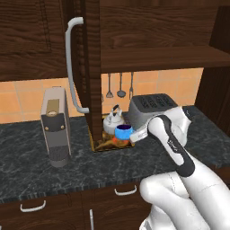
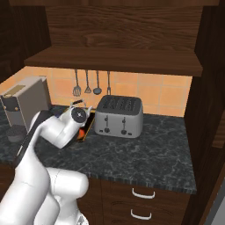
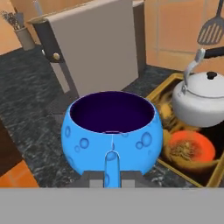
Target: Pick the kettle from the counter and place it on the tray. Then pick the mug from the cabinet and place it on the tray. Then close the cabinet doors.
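While kettle point(image 1: 113, 119) sits on tray point(image 1: 99, 144), second step in hand — mug point(image 1: 124, 131) carried to tray. Hand point(image 1: 131, 136) pinches mug by its handle side; mug hangs near tray's front edge, beside kettle, not yet set down. Next move, by my judgement: ease over tray's bare orange patch point(image 3: 191, 146), lower, release. Room tight — open cabinet door point(image 1: 90, 67) just left of tray, toaster point(image 2: 119, 115) just right, coffee machine point(image 1: 55, 126) further left on surface point(image 1: 27, 157). Doors left for last.
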